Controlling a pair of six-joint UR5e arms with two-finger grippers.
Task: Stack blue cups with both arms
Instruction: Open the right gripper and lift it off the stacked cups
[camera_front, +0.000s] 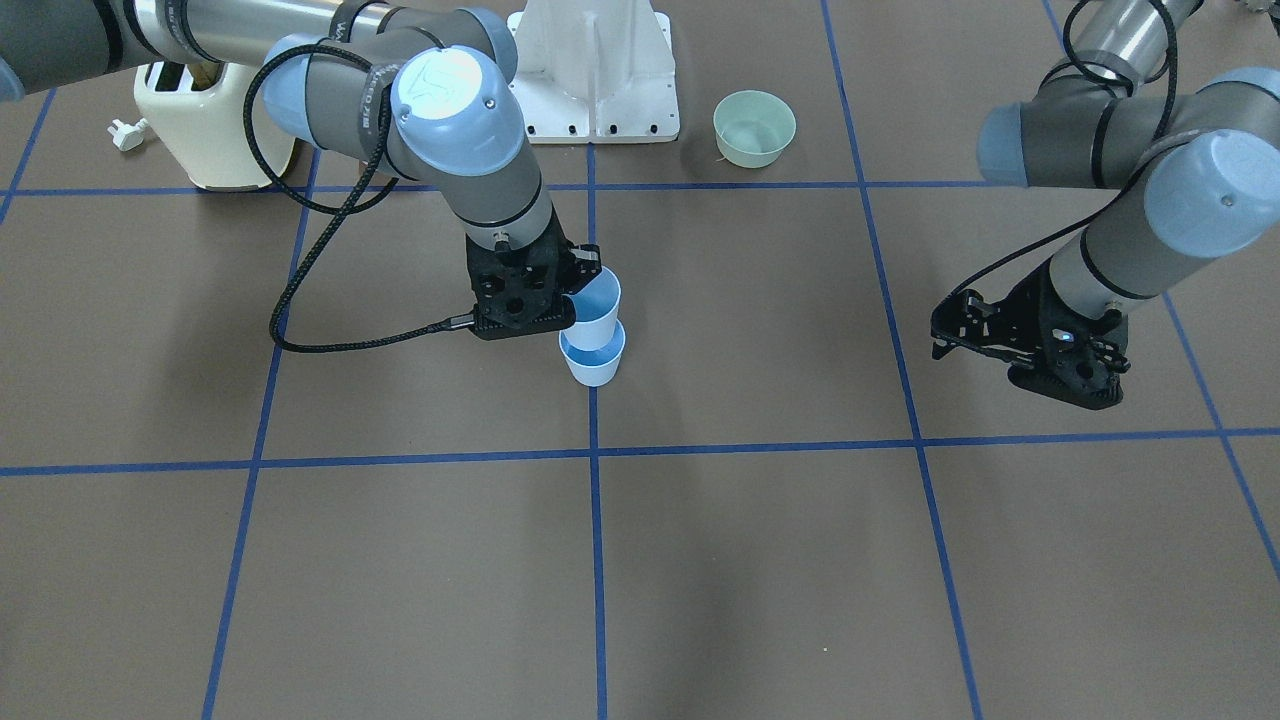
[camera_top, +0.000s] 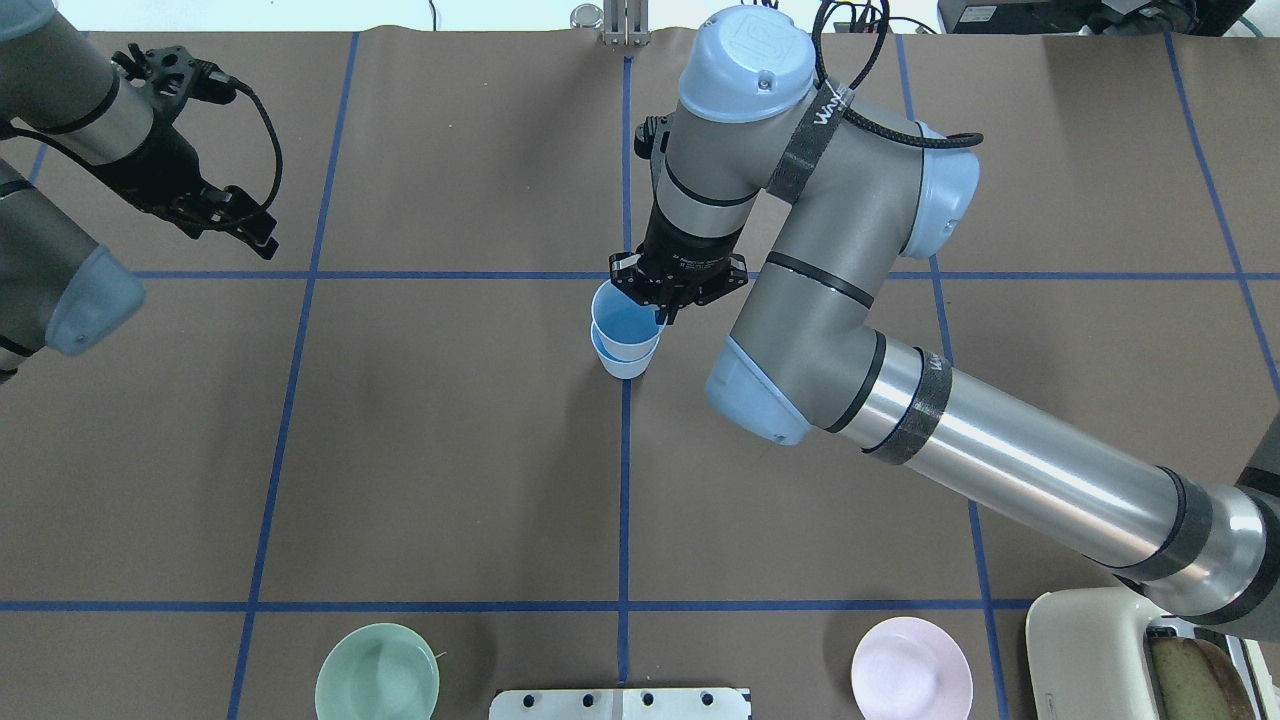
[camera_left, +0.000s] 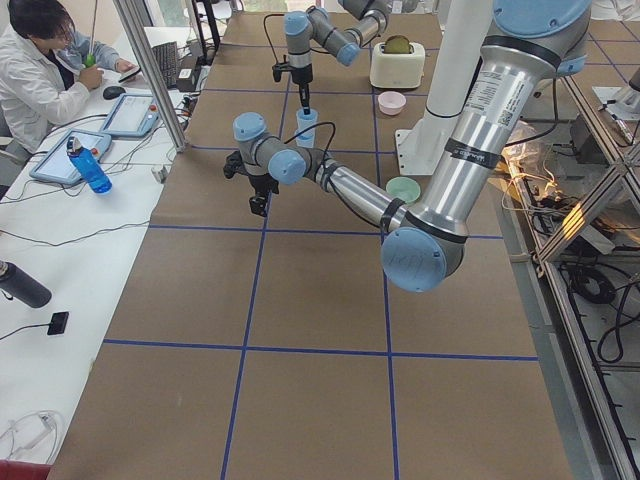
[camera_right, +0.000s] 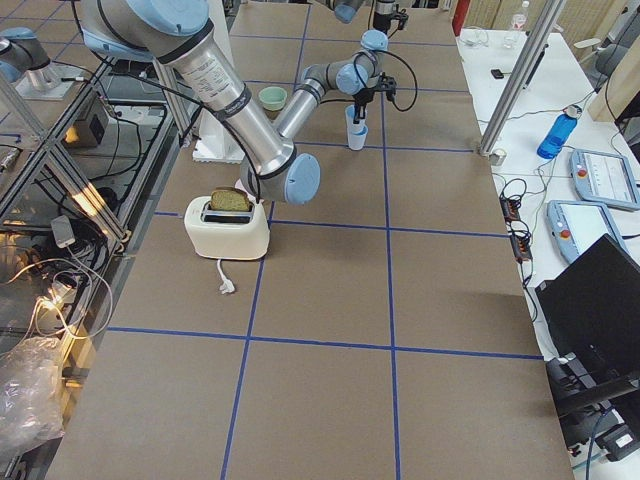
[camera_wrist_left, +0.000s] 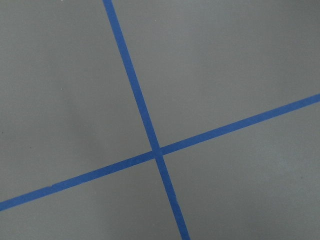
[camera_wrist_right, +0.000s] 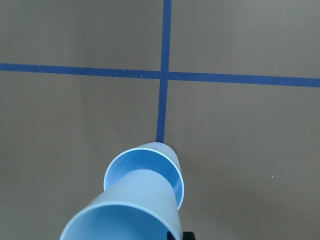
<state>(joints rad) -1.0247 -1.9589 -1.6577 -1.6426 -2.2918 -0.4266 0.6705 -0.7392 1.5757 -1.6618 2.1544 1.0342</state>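
The right wrist view shows what no other view does: looking down the tilted upper blue cup (camera_wrist_right: 130, 210), its base sits over the open mouth of the lower blue cup (camera_wrist_right: 150, 160). How far in it reaches cannot be told. The left wrist view shows only brown table and crossing blue tape lines (camera_wrist_left: 150, 145).

The front-facing view shows the lower cup standing upright on a tape line near the middle of the table (camera_front: 800, 560). It is well apart from every table edge, with bare surface on all sides. A green bowl (camera_front: 754, 128), a white base (camera_front: 595, 70) and a toaster (camera_front: 215, 130) sit along the robot's edge. The overhead view adds a pink bowl (camera_top: 911, 680) there too.

The right gripper (camera_front: 575, 292) pinches the upper cup's rim, one finger inside and one outside, clenched on the wall. The left gripper (camera_front: 940, 337) hangs well apart from the cups, above bare table. Its fingers look parted and hold nothing.
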